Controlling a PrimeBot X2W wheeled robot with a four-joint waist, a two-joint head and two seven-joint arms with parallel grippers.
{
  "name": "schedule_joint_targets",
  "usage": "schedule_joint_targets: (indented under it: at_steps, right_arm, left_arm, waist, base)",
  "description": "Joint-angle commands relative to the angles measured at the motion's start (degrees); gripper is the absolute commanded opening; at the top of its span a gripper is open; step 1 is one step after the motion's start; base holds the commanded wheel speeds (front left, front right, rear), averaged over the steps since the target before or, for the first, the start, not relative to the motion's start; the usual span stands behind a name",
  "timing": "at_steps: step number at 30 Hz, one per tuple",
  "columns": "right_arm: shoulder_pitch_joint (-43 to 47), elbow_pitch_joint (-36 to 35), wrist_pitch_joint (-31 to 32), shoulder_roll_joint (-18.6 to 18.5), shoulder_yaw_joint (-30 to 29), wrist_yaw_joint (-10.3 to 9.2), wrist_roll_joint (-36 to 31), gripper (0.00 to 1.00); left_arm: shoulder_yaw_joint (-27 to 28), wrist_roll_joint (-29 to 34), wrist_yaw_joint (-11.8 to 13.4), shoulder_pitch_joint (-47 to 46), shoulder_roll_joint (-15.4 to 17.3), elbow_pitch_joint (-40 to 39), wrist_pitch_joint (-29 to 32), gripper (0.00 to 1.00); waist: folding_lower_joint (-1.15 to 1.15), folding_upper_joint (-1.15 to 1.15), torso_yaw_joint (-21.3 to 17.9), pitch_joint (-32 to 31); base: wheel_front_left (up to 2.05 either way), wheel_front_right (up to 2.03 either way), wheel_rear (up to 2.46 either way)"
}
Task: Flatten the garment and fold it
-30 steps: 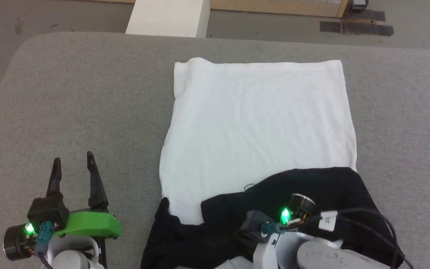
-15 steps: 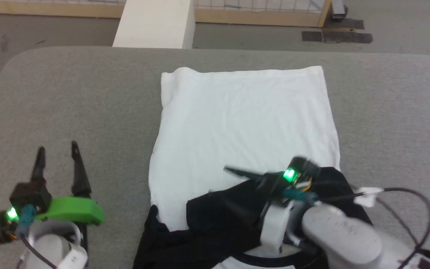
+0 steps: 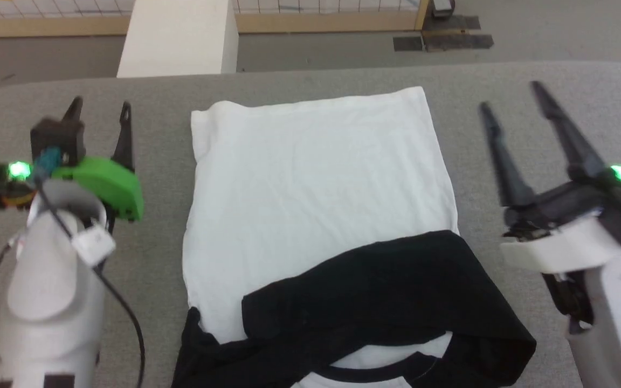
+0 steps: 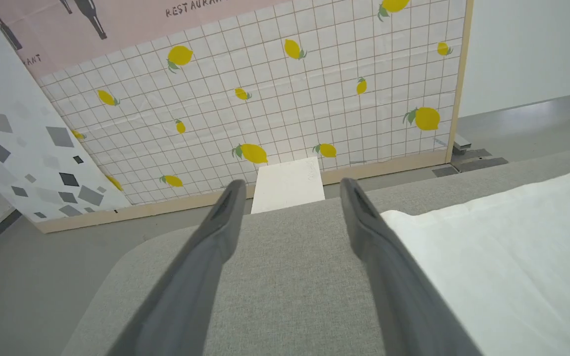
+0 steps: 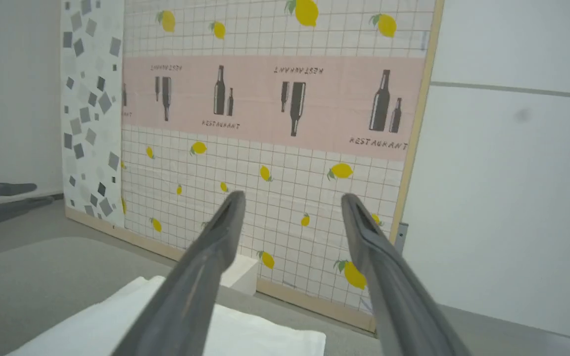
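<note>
- The table (image 3: 504, 75) is a grey cloth-covered surface across most of the head view. Its cloth looks grippy to me, so I expect fabric to drag rather than slide, and I should lift before I carry.
- The shirt (image 3: 310, 178) lies in the centre of the frame, white body spread flat, hem toward the top and neck at the bottom edge. I judge the flattening done and the folding partly under way.
- The sleeves (image 3: 375, 291) are black and lie across the lower part of the white body, from lower left to lower right. They sit loose and lumpy, so a fold laid over them should be pressed down gently, not dropped.
- My right gripper (image 3: 510, 97) hangs at the right of the frame, beside the shirt and apart from it, fingers spread wide, holding nothing.
- My left gripper (image 3: 100, 105) hangs at the upper left, also clear of the shirt, fingers apart and empty.
- The hem (image 3: 310, 102) is the likely next grasp, I think. I would take one corner with each gripper, raise them evenly and bring them down the frame toward the neck so the edges meet square.
- The upper left corner (image 3: 202, 114) of the hem shows a small tuck; I would pinch outside it so it pulls flat.
- The neck trim (image 3: 386, 372), a thin black line at the bottom edge, is my mark for where to stop.
</note>
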Motion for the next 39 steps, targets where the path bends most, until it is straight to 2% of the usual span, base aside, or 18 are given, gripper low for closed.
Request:
schedule_joint_targets:
  at_steps: [1,4,8,14,22,26,31,34,35,36,39]
  right_arm:
    - [1.89,-2.1,-0.26,1.56,-2.11,-0.09,-1.01,1.0]
    - [5.33,-7.41,-0.26,5.07,-7.54,-0.09,-2.84,1.0]
    - [9.18,-12.49,-0.26,8.15,-10.56,-0.09,-4.24,1.0]
    - [10.99,-15.58,-0.27,9.16,-10.79,-0.09,-4.98,1.0]
    - [8.98,-16.62,-0.27,9.74,-9.92,-0.09,-5.58,1.0]
    - [7.97,-16.37,-0.27,9.42,-9.74,-0.09,-5.96,1.0]
    - [7.11,-15.84,-0.27,9.03,-9.17,-0.09,-6.29,1.0]
    - [6.95,-15.48,-0.27,8.84,-8.84,-0.09,-6.51,1.0]
    - [6.93,-15.4,-0.27,8.8,-8.83,-0.09,-6.55,1.0]
    - [6.97,-15.28,-0.27,8.72,-8.91,-0.09,-6.62,1.0]
    - [6.92,-14.98,-0.27,8.14,-9.44,-0.09,-6.8,1.0]
  left_arm:
    - [-0.59,0.08,-0.53,-2.82,0.84,1.41,1.63,1.0]
    - [-2.68,-1.17,-1.46,-9.1,1.9,5.46,6.47,1.0]
    - [-6.07,-4.16,-1.94,-17.3,3.68,11.03,15.58,1.0]
    - [-16.92,-13.4,-1.99,-26.37,8.67,15.38,29.52,1.0]
    - [-28.39,-25.78,-2.0,-33.51,16.31,14.36,46.89,1.0]
    - [-32.86,-29.99,-2.0,-35.67,18.51,12.05,51.85,1.0]
    - [-37.46,-33.31,-2.0,-36.16,19.66,11.65,55.82,1.0]
    - [-42.13,-34.65,-2.01,-35.34,21.03,10.92,58.96,1.0]
    - [-43.02,-35.37,-2.01,-35.09,21.41,10.62,59.29,0.75]
    - [-43.84,-36.43,-2.01,-34.78,21.85,10.35,59.57,0.0]
    - [-44.69,-38.66,-2.01,-34.6,23.03,9.75,57.88,0.0]
  waist:
    - [0.0,0.0,-1.01,2.3]
    - [0.0,0.0,-1.74,4.81]
    - [0.0,0.0,-3.15,8.84]
    - [0.0,0.0,-5.99,14.64]
    - [0.0,0.0,-9.44,20.84]
    - [0.0,0.0,-10.23,22.88]
    - [0.0,0.0,-10.66,24.32]
    - [0.0,0.0,-10.69,24.46]
    - [0.0,0.0,-10.65,24.36]
    - [0.0,0.0,-10.53,24.11]
    - [0.0,0.0,-9.8,23.02]
  base:
    - [0.0,0.0,0.0]
    - [0.0,0.0,0.0]
    - [0.0,0.0,0.0]
    - [0.0,0.0,0.0]
    - [0.0,0.0,0.0]
    - [0.0,0.0,0.0]
    - [0.0,0.0,0.0]
    - [0.0,0.0,0.0]
    - [0.0,0.0,0.0]
    - [0.0,0.0,0.0]
    - [0.0,0.0,0.0]
